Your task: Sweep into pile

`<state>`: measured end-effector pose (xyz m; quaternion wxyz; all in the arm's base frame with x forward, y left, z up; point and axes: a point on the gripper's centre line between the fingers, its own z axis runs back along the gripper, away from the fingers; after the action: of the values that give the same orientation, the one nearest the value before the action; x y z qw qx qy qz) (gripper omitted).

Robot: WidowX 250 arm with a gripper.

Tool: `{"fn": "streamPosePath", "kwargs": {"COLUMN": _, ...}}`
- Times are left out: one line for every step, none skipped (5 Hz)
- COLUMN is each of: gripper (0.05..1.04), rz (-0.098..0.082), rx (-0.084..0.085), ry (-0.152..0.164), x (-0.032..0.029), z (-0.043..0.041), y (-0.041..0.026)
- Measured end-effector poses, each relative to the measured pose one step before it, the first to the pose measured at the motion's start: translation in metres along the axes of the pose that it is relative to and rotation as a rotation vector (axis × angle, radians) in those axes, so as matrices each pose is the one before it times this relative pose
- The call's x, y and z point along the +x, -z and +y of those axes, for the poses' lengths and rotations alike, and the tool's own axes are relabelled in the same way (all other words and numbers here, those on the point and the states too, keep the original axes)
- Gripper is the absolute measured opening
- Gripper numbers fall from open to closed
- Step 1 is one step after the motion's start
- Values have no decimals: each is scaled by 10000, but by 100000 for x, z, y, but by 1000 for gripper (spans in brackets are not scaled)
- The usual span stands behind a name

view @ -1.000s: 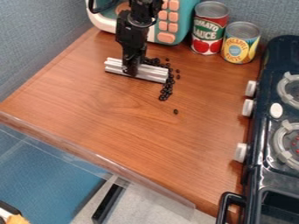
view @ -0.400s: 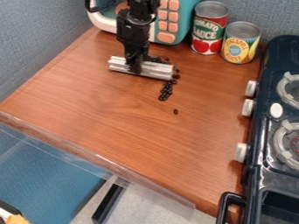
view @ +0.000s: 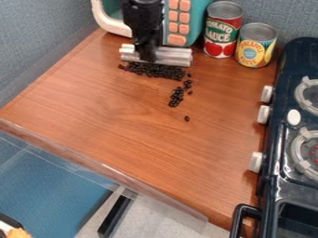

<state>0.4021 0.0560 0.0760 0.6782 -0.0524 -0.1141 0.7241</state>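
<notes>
Beans, dark, loose: camera view, rear of the wooden tabletop, in a broad band just below the raised silver bar. A thinner trail runs from its right end toward the near side; one stray bean lies apart.

Gripper, black: closed on the bar's middle.

Change: bar lifted up off the tabletop; band now exposed, trail and stray bean where they were. Judged meaning: bar being raised after a rearward push, pile still spread.

Edges and room: toy microwave close behind the bar; two cans at rear right; stove along the right. Widest room for moving: forward, toward the near edge.
</notes>
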Motion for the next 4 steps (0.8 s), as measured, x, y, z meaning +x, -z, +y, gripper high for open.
{"fn": "streamPosePath", "kwargs": {"gripper": 363, "rz": 199, "rx": -230, "ry": 27, "x": -103, "z": 1273, "y": -2109}}
{"fn": "streamPosePath", "kwargs": {"gripper": 363, "rz": -182, "rx": -55, "ry": -281, "x": -806, "z": 3029, "y": -2284}}
{"fn": "streamPosePath", "kwargs": {"gripper": 363, "rz": -118, "rx": 259, "ry": -170, "x": -1686, "z": 2976, "y": -426}}
{"fn": "streamPosePath", "kwargs": {"gripper": 363, "rz": -527, "rx": 348, "ry": -972, "x": -848, "z": 1855, "y": 792}}
